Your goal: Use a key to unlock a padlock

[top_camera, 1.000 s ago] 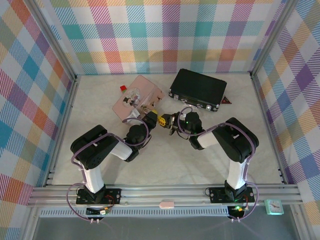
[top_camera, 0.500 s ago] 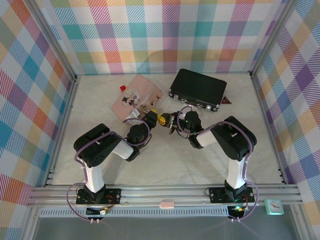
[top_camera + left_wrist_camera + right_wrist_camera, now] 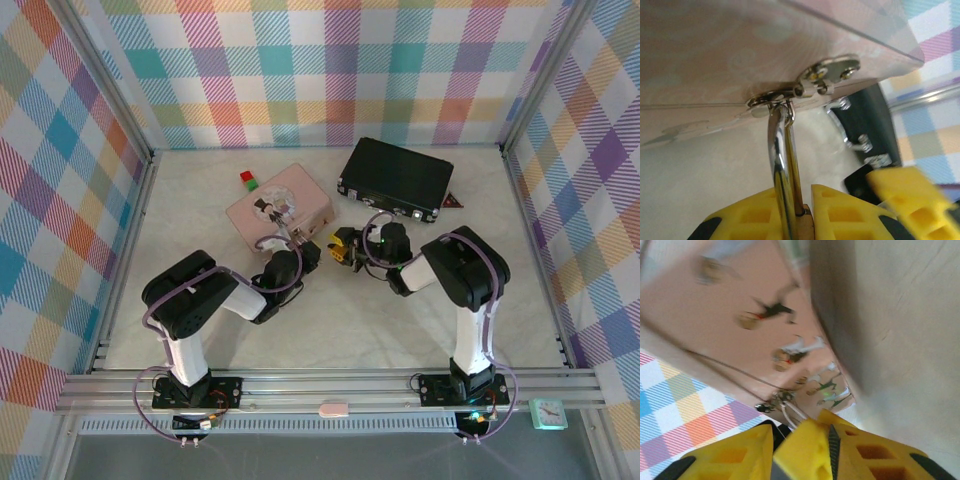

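The brass padlock (image 3: 807, 222) sits between my left gripper's (image 3: 794, 192) yellow fingers, which are shut on its body. Its silver shackle (image 3: 779, 150) runs up into the metal hasp (image 3: 775, 98) on the pink box (image 3: 715, 50). From above, the left gripper (image 3: 315, 252) and right gripper (image 3: 345, 249) are close together, with a small gap between them, just in front of the pink box (image 3: 285, 205). In the blurred right wrist view, the right gripper (image 3: 802, 429) is close under the shackle (image 3: 790, 412), with the left gripper's yellow fingertip showing between its fingers. The key is hidden.
A black case (image 3: 395, 175) with silver latches lies behind the right gripper and shows past the left gripper's fingers (image 3: 865, 117). Small red and green cubes (image 3: 246, 179) sit behind the box. A small red piece (image 3: 453, 202) lies by the case's right corner. Plaid walls enclose the table.
The pink box has swung round and slid nearer, pulled by the padlock. The left gripper has moved lower, and the right gripper has followed, staying close to it.
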`<state>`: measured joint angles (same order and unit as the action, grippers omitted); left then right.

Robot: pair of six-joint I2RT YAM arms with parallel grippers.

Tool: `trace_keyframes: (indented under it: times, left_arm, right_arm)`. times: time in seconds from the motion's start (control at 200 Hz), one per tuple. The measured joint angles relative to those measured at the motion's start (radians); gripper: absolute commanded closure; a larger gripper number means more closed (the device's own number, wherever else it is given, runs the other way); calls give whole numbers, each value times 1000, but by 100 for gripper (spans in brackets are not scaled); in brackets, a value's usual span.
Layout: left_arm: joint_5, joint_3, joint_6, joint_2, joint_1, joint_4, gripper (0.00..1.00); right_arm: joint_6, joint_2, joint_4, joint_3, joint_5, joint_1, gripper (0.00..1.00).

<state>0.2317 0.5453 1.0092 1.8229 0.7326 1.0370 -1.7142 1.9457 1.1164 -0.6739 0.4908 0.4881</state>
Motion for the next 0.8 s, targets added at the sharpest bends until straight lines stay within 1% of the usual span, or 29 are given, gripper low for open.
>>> trace_keyframes:
  times: [0.07,0.165,0.255,0.375,0.48,0.56,0.595,0.675,0.8]
  left_arm:
    - [-24,-2,-6,-10,0,-60,100]
    - [-55,-2,-13,-53,1,-156,100]
    - [-69,-2,-35,-92,5,-243,100]
    - [-90,1,-60,-118,5,-340,100]
    - [-97,1,-87,-120,5,-360,70]
    - [-100,1,-90,-126,5,-372,52]
    - [-98,0,-88,-131,5,-380,45]
    - [-88,-2,-89,-161,5,-403,36]
    - [-47,-15,-83,-272,3,-480,21]
  right_arm:
    - [106,-68,-106,7,5,-22,57]
    - [301,-212,-343,4,-7,-33,53]
    - [518,-357,-604,-33,-58,-33,51]
    - [752,-481,-858,-100,-133,-33,50]
    - [914,-530,-1038,-159,-192,-33,48]
    - [1005,-541,-1139,-192,-221,-33,48]
    - [1038,-541,-1173,-201,-229,-33,48]
    - [1101,-541,-1236,-215,-234,-32,48]
    - [1184,-532,-1312,-248,-234,-17,47]
